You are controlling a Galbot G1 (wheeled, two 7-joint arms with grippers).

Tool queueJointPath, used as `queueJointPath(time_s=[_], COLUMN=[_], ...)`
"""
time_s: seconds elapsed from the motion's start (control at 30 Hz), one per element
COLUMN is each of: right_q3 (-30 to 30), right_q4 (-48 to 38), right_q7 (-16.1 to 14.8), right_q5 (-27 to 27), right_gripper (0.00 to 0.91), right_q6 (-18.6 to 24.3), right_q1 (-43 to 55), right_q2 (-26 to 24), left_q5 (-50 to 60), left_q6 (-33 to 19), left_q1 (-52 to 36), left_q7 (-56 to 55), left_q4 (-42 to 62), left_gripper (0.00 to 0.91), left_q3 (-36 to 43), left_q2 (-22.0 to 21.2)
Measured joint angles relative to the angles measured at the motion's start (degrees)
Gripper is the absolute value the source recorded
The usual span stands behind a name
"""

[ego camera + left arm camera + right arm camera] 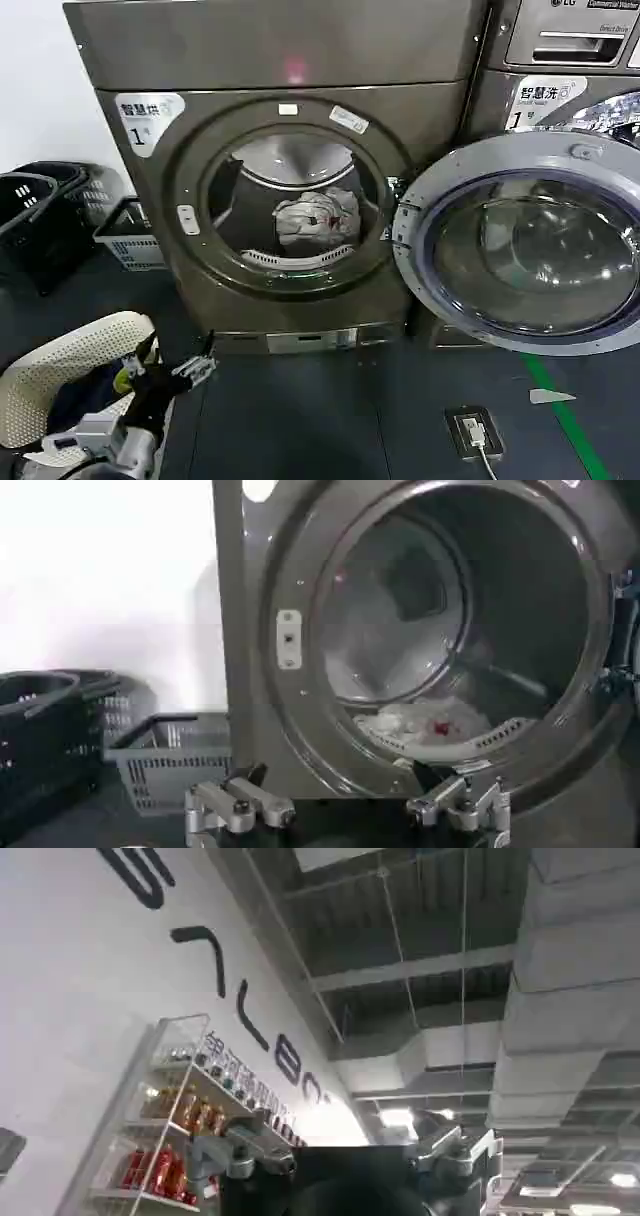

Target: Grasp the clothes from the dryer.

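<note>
The approach is in hand: the left gripper [178,368], jaws spread and empty, hangs low before the dryer [290,240] and must next reach into the drum for the clothes [316,220].

The clothes [316,221] lie bunched on the dryer [270,270] drum's floor.

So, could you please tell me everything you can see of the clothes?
The clothes are a crumpled bundle of whitish-grey fabric with red and dark marks. It lies at the bottom of the dryer drum, right of centre, just behind the perforated lip. The door is open. No gripper touches it; the left gripper is low, outside the machine.
</note>
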Motion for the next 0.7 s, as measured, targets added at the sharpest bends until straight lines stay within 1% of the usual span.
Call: queueJointPath(time_s=[0.4, 0.7], right_q3=[-0.9, -0.9], right_q4=[-0.4, -0.2], right_q7=[-0.8, -0.9], right_q5=[-0.1, 0.3], right_gripper=[0.907, 0.907], right_q6=[1.2, 1.3], right_q1=[0.7, 0.7], right_q2=[-0.1, 0.0], left_q5=[0.7, 0.7], left_q6=[-0.1, 0.0], left_q1=[0.3, 0.3], left_q7=[0.2, 0.5], left_q4=[-0.3, -0.8], left_gripper=[0.907, 0.907], left_q3=[-0.2, -0.4], left_q2=[-0.6, -0.2])
